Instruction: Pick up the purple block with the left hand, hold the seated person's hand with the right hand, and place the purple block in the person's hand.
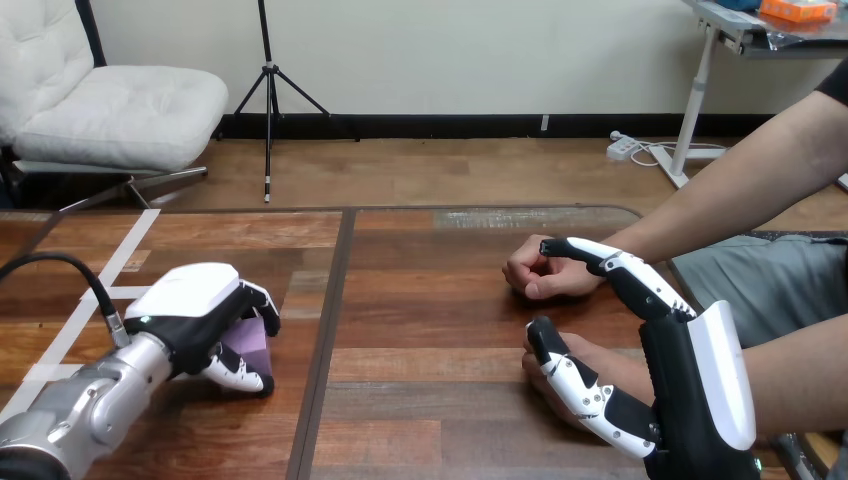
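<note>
there, purple block on the wooden table, inside curled left hand

Left hand: fingers curled round purple block, on table | Right hand: over person's near hand, not touching; no grip | Person's far hand: fisted, resting on table
</note>
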